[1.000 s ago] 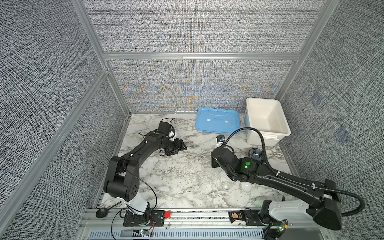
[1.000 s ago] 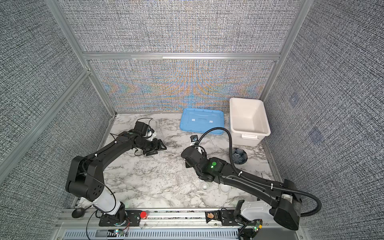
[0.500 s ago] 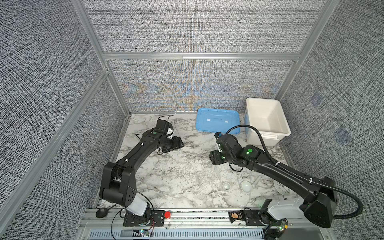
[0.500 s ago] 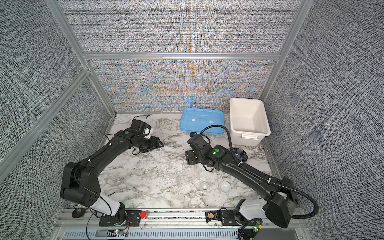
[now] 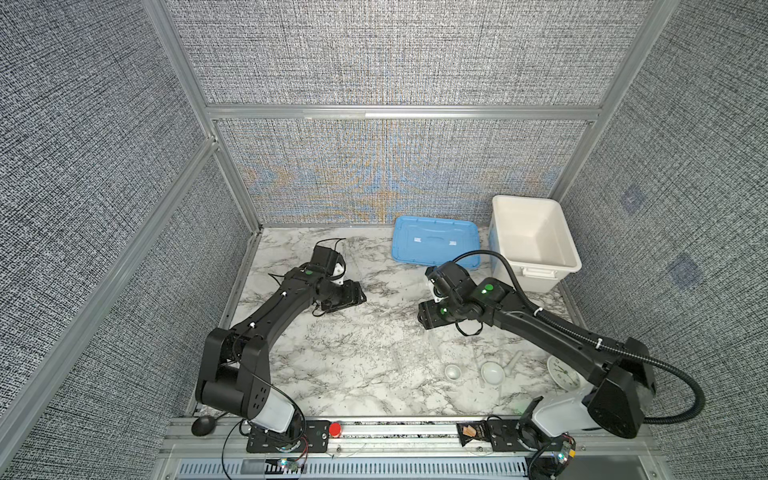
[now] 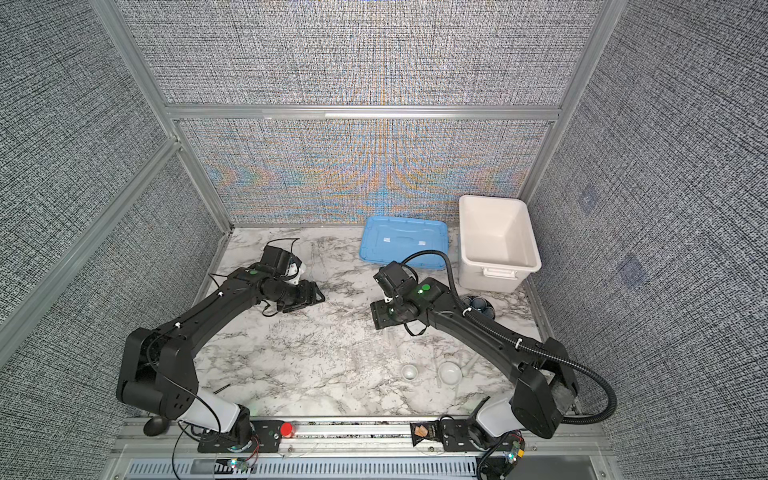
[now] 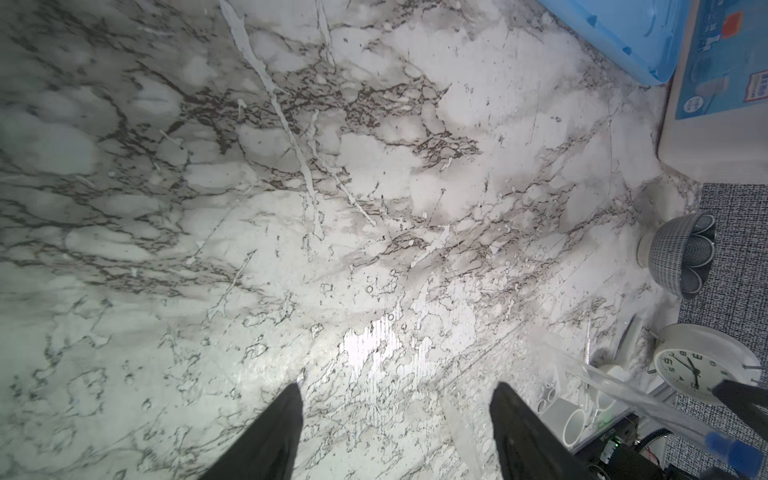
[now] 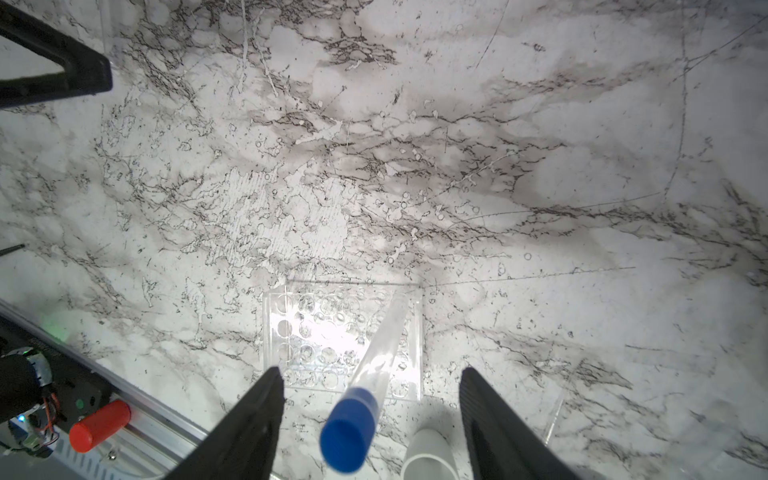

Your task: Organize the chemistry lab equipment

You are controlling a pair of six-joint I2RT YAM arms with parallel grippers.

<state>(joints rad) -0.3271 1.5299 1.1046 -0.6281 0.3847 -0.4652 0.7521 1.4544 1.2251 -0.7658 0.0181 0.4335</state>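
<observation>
Now | right gripper [image 8: 370,370]: jaws spread, straddling blue-capped tube [image 8: 380,345], untouched | left gripper [image 7: 397,384]: spread, empty | tip: rise straight up, never nudging tube leaning in clear rack [image 8: 299,328].

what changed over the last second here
The right arm sank a little, and the right end effector now stands open, clear of the blue-capped tube leaning in the clear rack: apparently just let go. The left end effector, open and empty, the white bowls and the alarm clock stayed roughly where they were.
</observation>
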